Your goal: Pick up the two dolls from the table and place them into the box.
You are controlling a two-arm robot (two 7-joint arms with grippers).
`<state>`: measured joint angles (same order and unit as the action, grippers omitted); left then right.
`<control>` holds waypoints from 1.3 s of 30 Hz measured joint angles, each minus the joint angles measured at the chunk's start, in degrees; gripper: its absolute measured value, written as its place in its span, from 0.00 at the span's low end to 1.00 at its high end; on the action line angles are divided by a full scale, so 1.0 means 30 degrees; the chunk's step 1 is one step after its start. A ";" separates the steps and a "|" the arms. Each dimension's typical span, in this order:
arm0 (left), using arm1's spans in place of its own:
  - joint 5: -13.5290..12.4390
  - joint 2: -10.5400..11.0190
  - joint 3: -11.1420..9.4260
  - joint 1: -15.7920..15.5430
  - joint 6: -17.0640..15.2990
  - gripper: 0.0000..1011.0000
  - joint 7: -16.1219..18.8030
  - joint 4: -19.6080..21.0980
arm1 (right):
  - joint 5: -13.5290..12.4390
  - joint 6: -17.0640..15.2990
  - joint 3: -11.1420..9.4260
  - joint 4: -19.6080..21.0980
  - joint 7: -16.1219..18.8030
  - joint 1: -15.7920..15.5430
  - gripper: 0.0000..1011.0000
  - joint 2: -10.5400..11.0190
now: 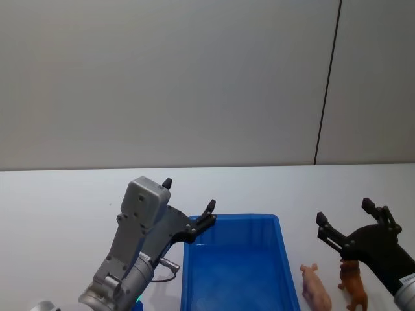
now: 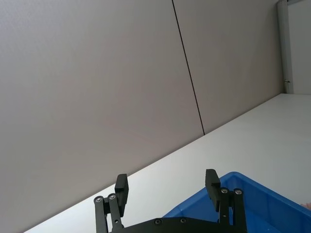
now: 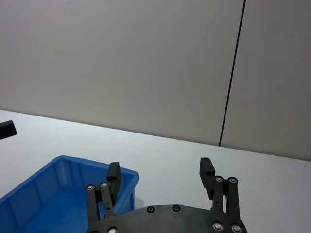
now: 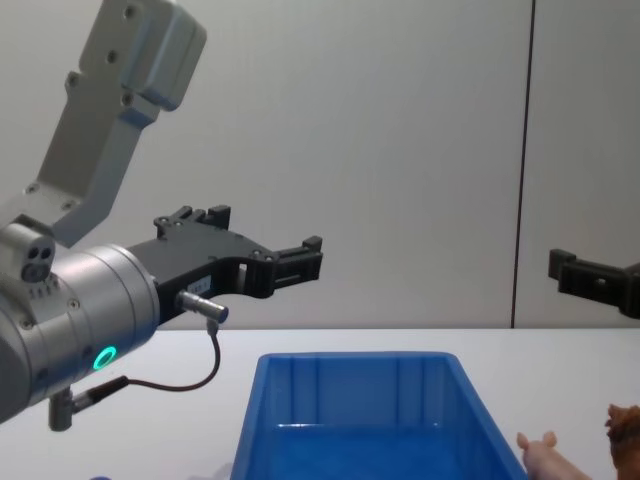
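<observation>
The blue box (image 1: 233,265) sits on the white table (image 1: 65,194) at front centre. Just right of it stand the two dolls: a pale-pink pig (image 1: 316,288) and a shaggy reddish-brown animal (image 1: 353,285). In the chest view the pig (image 4: 545,455) and brown doll (image 4: 625,430) are low at the right, beside the box (image 4: 360,400). My left gripper (image 1: 189,194) hovers open above the box's far left corner, holding nothing. My right gripper (image 1: 343,210) hangs open in the air above the dolls, apart from them. Each wrist view has open fingers (image 2: 121,187) (image 3: 206,170) with a corner of the box (image 2: 252,194) (image 3: 48,189) beyond.
The tabletop runs back to a grey wall (image 1: 194,78) with a dark vertical seam (image 1: 327,84). A thin cable (image 4: 190,380) loops under my left wrist. A blue object, mostly hidden by my left arm, lies left of the box, and bare table behind it.
</observation>
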<state>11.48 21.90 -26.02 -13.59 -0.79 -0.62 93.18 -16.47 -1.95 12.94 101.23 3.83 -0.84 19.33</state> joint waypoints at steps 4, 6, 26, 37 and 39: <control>0.0000 0.0001 0.0000 0.0001 -0.0001 0.99 0.0000 -0.0001 | 0.0000 0.0000 -0.0001 0.0000 -0.0001 0.0001 0.99 0.0000; 0.0000 -0.0001 -0.0001 0.0000 0.0000 0.99 0.0000 -0.0001 | 0.0001 -0.0001 -0.0001 0.0000 0.0000 0.0001 0.99 0.0000; 0.0000 0.0000 0.0000 0.0001 0.0000 0.99 0.0000 -0.0001 | 0.0014 -0.0996 -0.0140 -0.0064 -0.0320 -0.0070 0.99 0.0084; 0.0000 0.0000 0.0000 0.0000 -0.0001 0.99 -0.0001 -0.0001 | 0.0316 -0.2903 -0.0363 -0.0105 -0.0771 -0.0343 0.99 0.0446; 0.0000 0.0000 -0.0001 0.0001 -0.0001 0.99 0.0000 -0.0001 | 0.0389 -0.3238 -0.0394 -0.0094 -0.0836 -0.0395 0.99 0.0510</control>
<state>11.48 21.90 -26.03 -13.59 -0.80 -0.62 93.18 -15.30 -11.66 11.76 100.94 1.32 -2.03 20.86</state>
